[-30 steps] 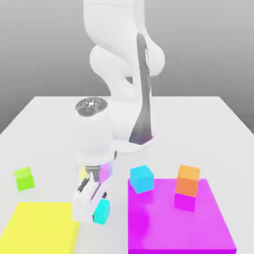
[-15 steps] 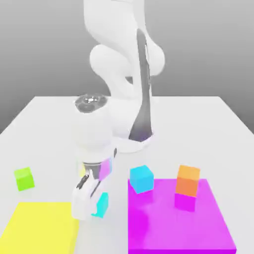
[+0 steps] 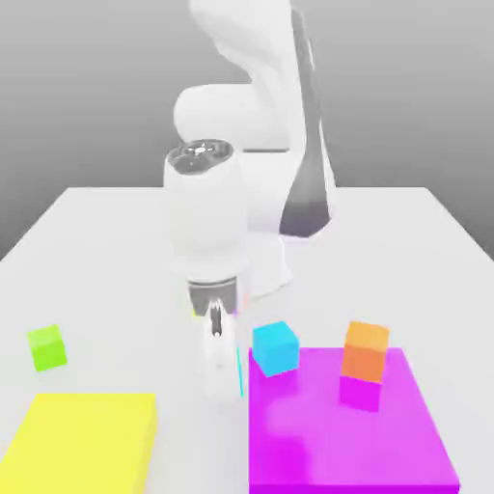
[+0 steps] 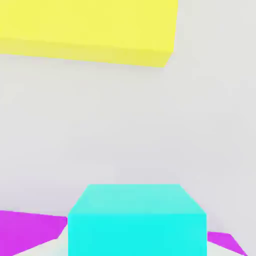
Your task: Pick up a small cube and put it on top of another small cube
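My gripper (image 3: 228,374) hangs just off the far-left corner of the magenta pad (image 3: 347,439), fingers pointing down. It is shut on the small cube, light turquoise, whose edge shows as a thin cyan strip (image 3: 239,371) beside the white finger (image 3: 216,365). In the hand view the small cube (image 4: 137,220) sits close to the camera, above the white table. A deeper sky-blue cube (image 3: 276,347) rests at the magenta pad's far-left corner, just to the exterior view's right of the gripper.
An orange cube (image 3: 366,349) stands on a magenta cube (image 3: 359,393) on the magenta pad. A flat yellow pad (image 3: 82,444) lies at the front left, also seen as the yellow pad (image 4: 90,30). A lime-green cube (image 3: 45,347) sits far left.
The arm has straightened up and swung toward the exterior view's right, carrying the turquoise cube higher. The wrist has turned, so the cube now shows edge-on.
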Available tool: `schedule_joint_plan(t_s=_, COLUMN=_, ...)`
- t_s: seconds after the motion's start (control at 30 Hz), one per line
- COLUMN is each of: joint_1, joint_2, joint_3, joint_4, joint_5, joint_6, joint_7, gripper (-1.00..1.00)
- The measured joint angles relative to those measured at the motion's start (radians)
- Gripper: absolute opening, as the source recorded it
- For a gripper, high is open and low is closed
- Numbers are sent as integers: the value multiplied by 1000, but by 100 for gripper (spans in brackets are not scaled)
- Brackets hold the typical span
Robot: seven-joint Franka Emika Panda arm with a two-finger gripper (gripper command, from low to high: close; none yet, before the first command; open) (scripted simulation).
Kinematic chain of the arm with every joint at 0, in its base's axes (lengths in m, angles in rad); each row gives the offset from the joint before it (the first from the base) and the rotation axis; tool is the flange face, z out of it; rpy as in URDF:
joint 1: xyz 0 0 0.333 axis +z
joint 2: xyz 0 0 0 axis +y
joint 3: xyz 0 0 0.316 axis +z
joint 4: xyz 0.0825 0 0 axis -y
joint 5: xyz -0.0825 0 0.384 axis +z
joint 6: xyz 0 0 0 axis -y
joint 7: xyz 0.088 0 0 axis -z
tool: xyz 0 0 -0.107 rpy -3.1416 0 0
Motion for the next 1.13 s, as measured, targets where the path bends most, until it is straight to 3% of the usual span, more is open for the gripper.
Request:
schedule_joint_plan(t_s=0.23, joint_1=51, joint_2=-51, joint_3=32, joint_4=20, joint_5=135, joint_6=-53, joint_7=-383, gripper=-100)
schedule_joint_plan(t_s=0.37, joint_1=80, joint_2=-119, joint_3=31, joint_4=8, joint_5=152, joint_6=-124, joint_7=-523, gripper=-100)
schedule_joint_plan(t_s=0.57, joint_1=90, joint_2=-264, joint_3=45, joint_4=-38, joint_5=55, joint_6=-242, joint_7=-615, gripper=-100)
schedule_joint_plan(t_s=0.8, joint_1=46, joint_2=-447, joint_3=102, joint_4=-99, joint_5=-156, joint_6=-369, joint_7=-648, gripper=-100)
schedule_joint_plan(t_s=1.0, joint_1=30, joint_2=-304, joint_3=125, joint_4=-147, joint_5=-200, joint_6=-178, joint_7=-658, gripper=-100)
schedule_joint_plan(t_s=1.03, joint_1=29, joint_2=-284, joint_3=126, joint_4=-152, joint_5=-202, joint_6=-153, joint_7=-657, gripper=100)
schedule_joint_plan(t_s=1.13, joint_1=29, joint_2=-284, joint_3=126, joint_4=-152, joint_5=-202, joint_6=-153, joint_7=-657, gripper=100)
